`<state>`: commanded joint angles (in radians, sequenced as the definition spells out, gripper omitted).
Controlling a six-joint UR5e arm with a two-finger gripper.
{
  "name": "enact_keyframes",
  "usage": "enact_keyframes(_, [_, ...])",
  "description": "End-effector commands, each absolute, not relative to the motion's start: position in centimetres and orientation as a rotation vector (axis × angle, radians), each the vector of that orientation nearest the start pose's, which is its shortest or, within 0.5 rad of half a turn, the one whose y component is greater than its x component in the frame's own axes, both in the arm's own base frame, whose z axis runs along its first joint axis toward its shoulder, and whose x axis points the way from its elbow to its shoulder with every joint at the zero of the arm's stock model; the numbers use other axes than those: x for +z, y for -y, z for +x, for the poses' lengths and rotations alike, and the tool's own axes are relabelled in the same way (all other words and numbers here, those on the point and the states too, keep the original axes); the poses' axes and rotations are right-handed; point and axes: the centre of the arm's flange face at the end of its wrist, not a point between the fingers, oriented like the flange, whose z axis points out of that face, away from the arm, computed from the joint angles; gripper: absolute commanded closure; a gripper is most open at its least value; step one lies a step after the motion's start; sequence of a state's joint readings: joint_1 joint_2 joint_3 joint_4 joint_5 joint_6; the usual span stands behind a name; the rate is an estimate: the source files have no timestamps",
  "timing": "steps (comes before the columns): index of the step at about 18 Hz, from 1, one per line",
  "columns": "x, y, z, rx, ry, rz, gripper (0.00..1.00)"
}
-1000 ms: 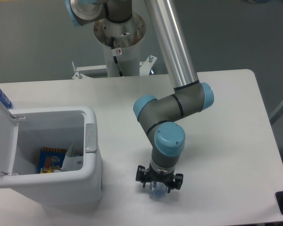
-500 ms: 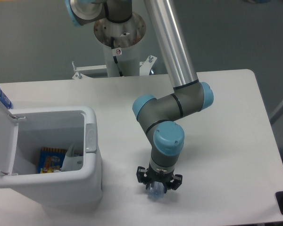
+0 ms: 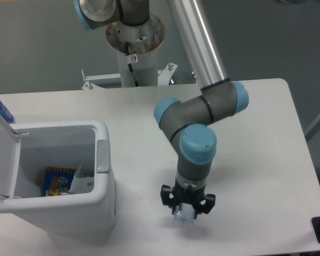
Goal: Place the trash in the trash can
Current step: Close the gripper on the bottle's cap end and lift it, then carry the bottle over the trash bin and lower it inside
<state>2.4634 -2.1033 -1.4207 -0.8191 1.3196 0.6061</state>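
Two items, seemingly, in trash can

The gripper points down at the table, closed on a clear bottle. The open bin at left holds a snack packet and white carton.

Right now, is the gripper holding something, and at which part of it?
The gripper appears shut on a clear plastic bottle. The bottle is mostly hidden beneath it, so the exact place of the hold cannot be told.
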Motion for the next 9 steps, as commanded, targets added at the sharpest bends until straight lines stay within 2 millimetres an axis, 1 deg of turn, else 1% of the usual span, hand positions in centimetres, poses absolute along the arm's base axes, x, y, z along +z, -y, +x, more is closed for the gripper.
enact_keyframes(4, [42.4,-55.8,-46.6,-0.015,0.483,-2.424,0.36])
enact_keyframes(6, [46.5,-55.8,-46.5,-0.035,0.5,-2.335,0.36])
enact_keyframes(8, [50.6,-55.9,-46.4,-0.034,0.552,-2.259,0.36])
enact_keyframes(9, [52.3,-56.1,-46.2,-0.042,0.577,-2.225,0.36])
